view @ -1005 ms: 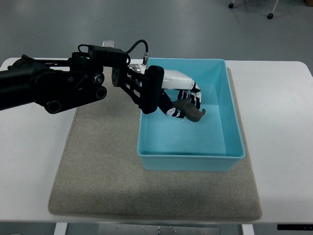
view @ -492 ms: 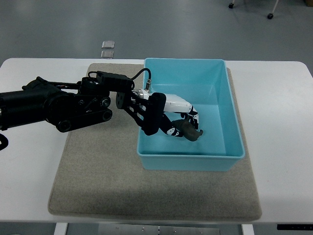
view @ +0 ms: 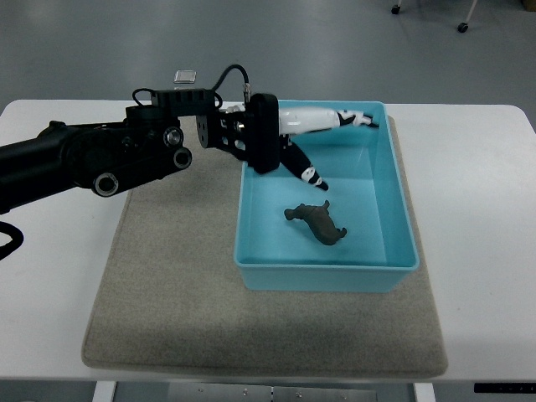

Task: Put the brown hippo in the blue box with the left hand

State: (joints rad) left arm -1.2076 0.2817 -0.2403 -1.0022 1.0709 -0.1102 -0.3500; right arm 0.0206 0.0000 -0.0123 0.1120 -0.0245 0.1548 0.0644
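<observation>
The brown hippo lies on the floor of the blue box, toward its near side, with nothing touching it. My left hand hangs over the far half of the box, above and behind the hippo. Its white fingers are spread out straight and the thumb points down toward the hippo; the hand holds nothing. The black left arm reaches in from the left edge across the mat.
The box stands on a grey mat laid on a white table. A small pale tile lies on the floor beyond the table's far edge.
The left hand lowered the hippo to the box floor, then let go, spread its fingers and rose back toward the box's far side. The hippo stays where it was set down.
</observation>
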